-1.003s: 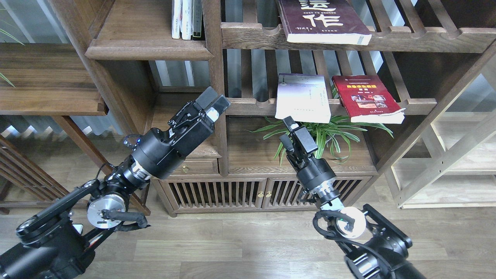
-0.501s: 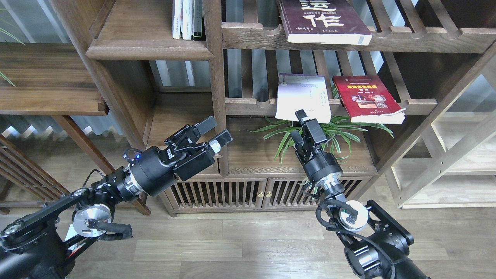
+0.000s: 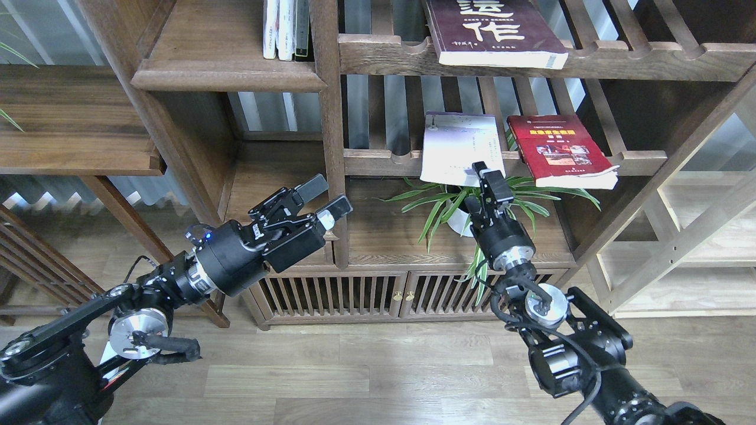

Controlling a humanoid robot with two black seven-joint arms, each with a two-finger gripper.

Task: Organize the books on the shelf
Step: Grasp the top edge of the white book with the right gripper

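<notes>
The pale white-lavender book (image 3: 458,144) lies flat on the middle slatted rack, overhanging its front rail. The red book (image 3: 558,150) lies to its right. The maroon book (image 3: 493,29) lies on the upper slatted rack. The solid shelf (image 3: 227,74) is at upper left. My right gripper (image 3: 479,188) is open at the pale book's front edge, with its upper finger (image 3: 489,180) overlapping that edge; I cannot tell whether it touches. My left gripper (image 3: 325,198) is open and empty, low beside the bookcase post, well below the shelf.
Slim white- and black-spined books (image 3: 284,29) stand at the shelf's right end. A potted plant (image 3: 437,206) sits under the middle rack, right behind my right gripper. The vertical post (image 3: 332,147) is next to my left gripper. A cabinet with slatted doors (image 3: 354,295) is below.
My right gripper has moved forward and to the right, to the pale book's front edge. My left gripper has dropped lower and its fingers have spread apart.
</notes>
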